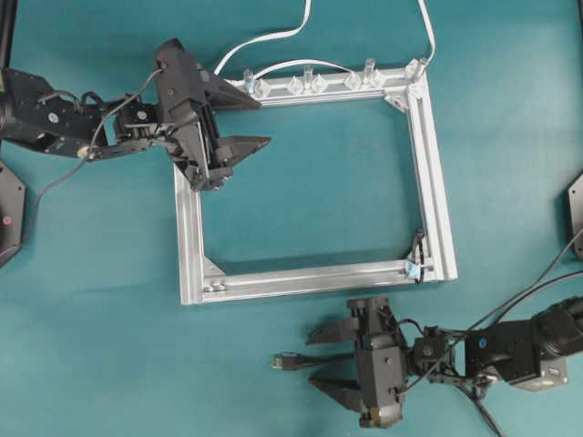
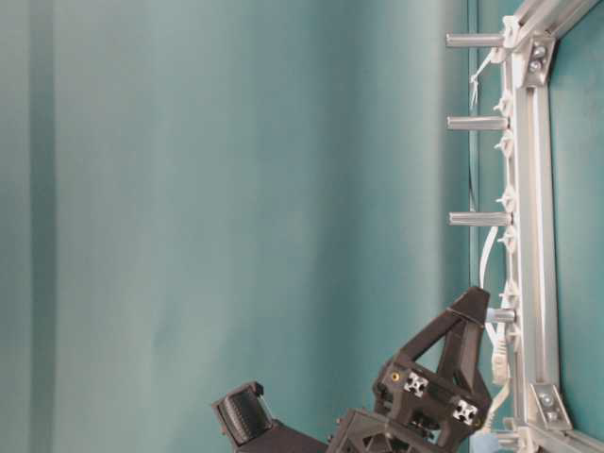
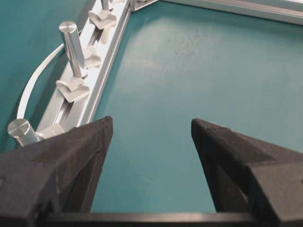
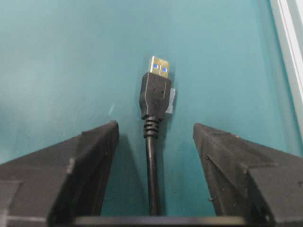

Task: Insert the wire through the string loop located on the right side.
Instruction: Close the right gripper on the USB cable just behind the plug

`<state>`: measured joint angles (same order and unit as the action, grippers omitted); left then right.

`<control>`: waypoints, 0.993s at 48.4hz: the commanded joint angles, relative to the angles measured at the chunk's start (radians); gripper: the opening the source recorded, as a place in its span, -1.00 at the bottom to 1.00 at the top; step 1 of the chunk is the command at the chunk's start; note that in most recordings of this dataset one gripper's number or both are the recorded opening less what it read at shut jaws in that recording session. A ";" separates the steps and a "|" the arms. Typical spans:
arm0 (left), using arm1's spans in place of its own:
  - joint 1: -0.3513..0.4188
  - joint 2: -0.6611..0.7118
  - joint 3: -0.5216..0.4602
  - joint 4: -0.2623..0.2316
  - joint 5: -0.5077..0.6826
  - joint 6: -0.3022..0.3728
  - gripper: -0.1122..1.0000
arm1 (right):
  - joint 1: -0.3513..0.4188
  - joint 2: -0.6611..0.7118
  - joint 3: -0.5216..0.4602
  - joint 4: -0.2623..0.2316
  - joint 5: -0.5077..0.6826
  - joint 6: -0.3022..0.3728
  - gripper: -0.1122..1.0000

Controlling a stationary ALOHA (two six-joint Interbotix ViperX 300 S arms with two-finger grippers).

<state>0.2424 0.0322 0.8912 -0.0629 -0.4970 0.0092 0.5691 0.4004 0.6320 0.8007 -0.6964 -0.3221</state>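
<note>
Wire (image 1: 301,361) sits on the tabletop near the front edge, plug end pointing left, and it runs back between the right gripper's spread fingers without either one touching it.

Going left to right in the overhead view: the left gripper (image 1: 248,121) hangs over the back-left corner of the frame (image 1: 189,237), jaws wide apart and holding nothing. Its wrist view has both fingers (image 3: 57,161) apart over bare teal, with silver pegs (image 3: 73,47) and clear clips (image 3: 73,89) along the frame rail beside them. A white cable (image 1: 273,38) snakes along the frame's back rail and off the table's back edge.

Next comes the right gripper (image 1: 323,360), in front of the frame's front rail, also spread open. In its wrist view the plug (image 4: 156,90) lies flat on the table just past the fingertips, gold end away from the camera, with a small bit of tape under it.

Farthest right, the string loop (image 1: 417,257) sits at the frame's front-right corner with its little blue tag (image 1: 413,271), well apart from the plug.
</note>
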 commanded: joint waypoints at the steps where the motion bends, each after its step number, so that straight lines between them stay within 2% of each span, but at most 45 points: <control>1: -0.003 -0.028 -0.008 0.003 -0.008 0.000 0.54 | 0.005 -0.012 -0.018 0.000 -0.006 0.002 0.52; 32: -0.003 -0.026 -0.008 0.003 -0.006 0.000 0.54 | -0.008 -0.006 -0.018 0.000 -0.008 0.002 0.48; 36: -0.005 -0.026 -0.008 0.003 -0.006 0.000 0.54 | -0.011 -0.006 -0.018 0.000 -0.008 0.002 0.31; 44: -0.006 -0.026 -0.006 0.003 -0.005 -0.002 0.54 | -0.021 -0.008 -0.018 0.000 -0.005 0.002 -0.49; 46: -0.006 -0.026 -0.006 0.003 -0.003 -0.002 0.54 | -0.021 -0.008 -0.018 0.000 -0.003 0.002 -0.58; 48: -0.006 -0.026 -0.005 0.003 -0.005 -0.002 0.54 | -0.021 -0.008 -0.020 0.000 -0.003 0.002 -0.59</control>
<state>0.2408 0.0322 0.8928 -0.0629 -0.4970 0.0092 0.5538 0.4096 0.6259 0.8007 -0.6964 -0.3221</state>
